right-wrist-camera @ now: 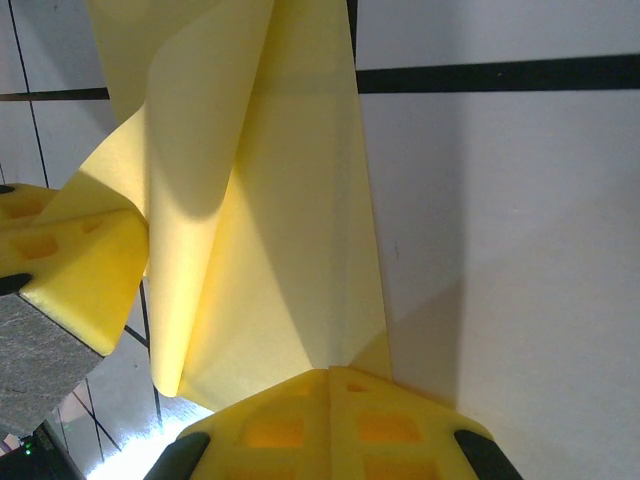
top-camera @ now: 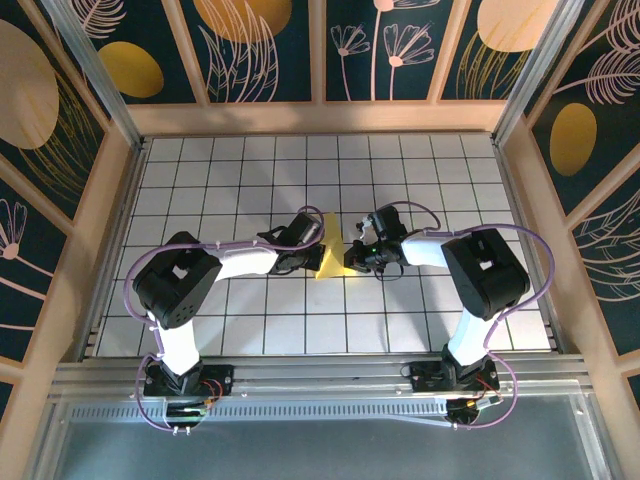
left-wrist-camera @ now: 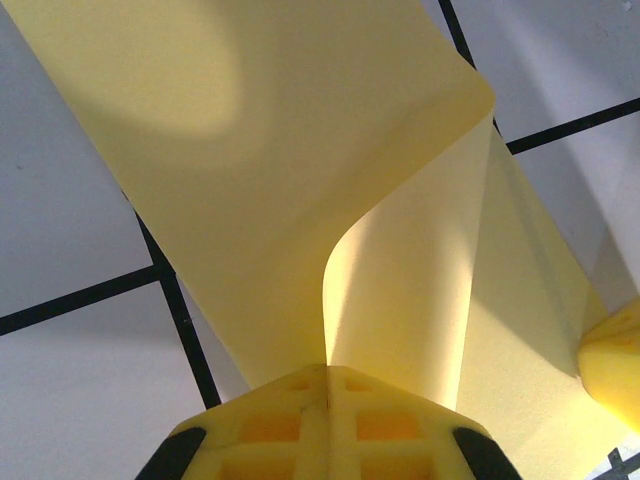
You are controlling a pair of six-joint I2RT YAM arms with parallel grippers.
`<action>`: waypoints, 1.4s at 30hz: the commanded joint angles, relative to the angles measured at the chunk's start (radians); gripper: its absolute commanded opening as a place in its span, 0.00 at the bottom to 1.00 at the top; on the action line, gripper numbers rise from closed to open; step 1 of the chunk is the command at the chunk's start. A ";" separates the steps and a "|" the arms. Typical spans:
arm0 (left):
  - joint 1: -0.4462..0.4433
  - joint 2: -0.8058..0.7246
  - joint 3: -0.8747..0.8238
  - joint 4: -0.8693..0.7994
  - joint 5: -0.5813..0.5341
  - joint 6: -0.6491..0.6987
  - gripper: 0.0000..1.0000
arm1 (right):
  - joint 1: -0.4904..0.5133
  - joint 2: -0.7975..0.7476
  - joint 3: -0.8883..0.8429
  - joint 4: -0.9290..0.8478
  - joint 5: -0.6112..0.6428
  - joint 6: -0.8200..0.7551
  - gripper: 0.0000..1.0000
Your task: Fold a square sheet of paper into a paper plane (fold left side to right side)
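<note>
I'm pinching paper sheet (top-camera: 332, 252) w/ both: L gripper (left-wrist-camera: 327, 372) clamping one edge, R gripper (right-wrist-camera: 330, 372) clamping opposite. Sheet curling just ahead of both, partly creased; left-to-right fold not flattened yet.

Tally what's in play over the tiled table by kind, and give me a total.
yellow paper sheet: 1
grippers: 2 (left gripper, right gripper, each clamped on an edge of the paper)
Total: 3
</note>
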 commanded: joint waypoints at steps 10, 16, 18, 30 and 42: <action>0.007 0.001 0.006 -0.027 -0.023 0.019 0.00 | 0.017 0.043 -0.001 -0.061 0.048 -0.023 0.00; 0.007 0.031 0.008 -0.019 -0.013 0.022 0.00 | 0.017 0.032 0.004 -0.057 0.031 -0.022 0.00; 0.007 0.036 0.005 -0.021 -0.011 0.024 0.00 | 0.017 0.023 0.009 -0.054 0.017 -0.019 0.00; 0.007 0.047 -0.002 -0.027 -0.005 0.042 0.00 | -0.022 -0.067 0.004 0.102 -0.130 0.079 0.00; 0.007 0.055 0.004 -0.032 -0.003 0.052 0.00 | 0.018 0.069 0.079 0.252 -0.152 0.170 0.00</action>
